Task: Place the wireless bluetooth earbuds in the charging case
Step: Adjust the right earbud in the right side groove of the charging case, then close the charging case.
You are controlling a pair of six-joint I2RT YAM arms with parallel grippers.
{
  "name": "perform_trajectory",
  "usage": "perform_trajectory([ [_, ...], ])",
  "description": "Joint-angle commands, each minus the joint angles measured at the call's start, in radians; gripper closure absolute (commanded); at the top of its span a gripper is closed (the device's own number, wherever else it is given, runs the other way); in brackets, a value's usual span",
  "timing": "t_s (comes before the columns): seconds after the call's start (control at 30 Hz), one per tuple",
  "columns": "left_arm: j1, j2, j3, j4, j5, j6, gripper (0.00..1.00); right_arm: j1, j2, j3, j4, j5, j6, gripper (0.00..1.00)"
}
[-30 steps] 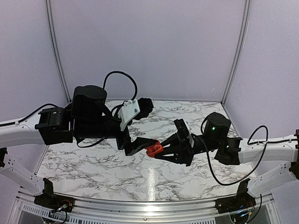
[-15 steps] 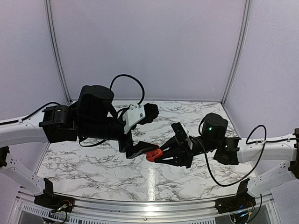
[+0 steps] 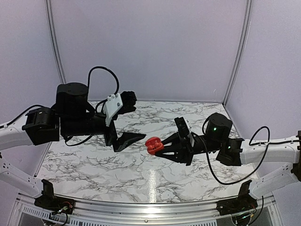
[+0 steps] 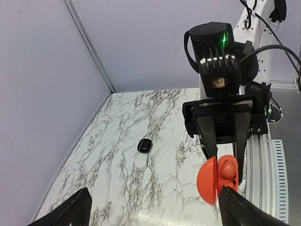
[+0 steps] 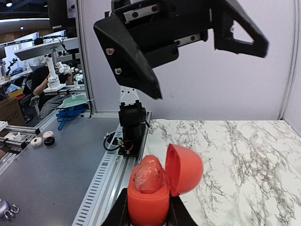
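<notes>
Backing off leftward, the left arm's tool [image 3: 126, 140] now hangs wide and empty, well apart from the red case [image 3: 152, 145], likely to give it room. The right tool [image 3: 160, 147] clamps the case's base above the worktop [image 3: 94, 165], lid open, presumably to steady it. A red earbud [image 5: 149, 175] sits in the base, proud of the rim. A black oval case [image 4: 145, 145] lies farther off, out of the way.

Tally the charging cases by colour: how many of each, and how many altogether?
red case: 1
black case: 1
Total: 2
</notes>
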Motion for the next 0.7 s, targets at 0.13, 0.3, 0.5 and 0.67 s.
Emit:
perform_trajectory([
  [0.13, 0.023, -0.056, -0.131, 0.110, 0.240, -0.053, 0.01, -0.020, -0.027, 0.015, 0.062, 0.073, 0.053, 1.00],
  [0.3, 0.022, 0.002, -0.125, 0.118, 0.291, -0.057, 0.01, -0.021, -0.004, 0.035, 0.071, 0.047, 0.065, 1.00],
  [0.5, -0.001, 0.029, -0.109, 0.142, 0.311, -0.028, 0.04, -0.020, 0.018, 0.045, 0.073, 0.043, 0.073, 1.00],
  [0.67, -0.029, 0.014, -0.113, 0.145, 0.344, -0.005, 0.10, -0.022, 0.027, 0.047, 0.076, 0.049, 0.077, 1.00],
])
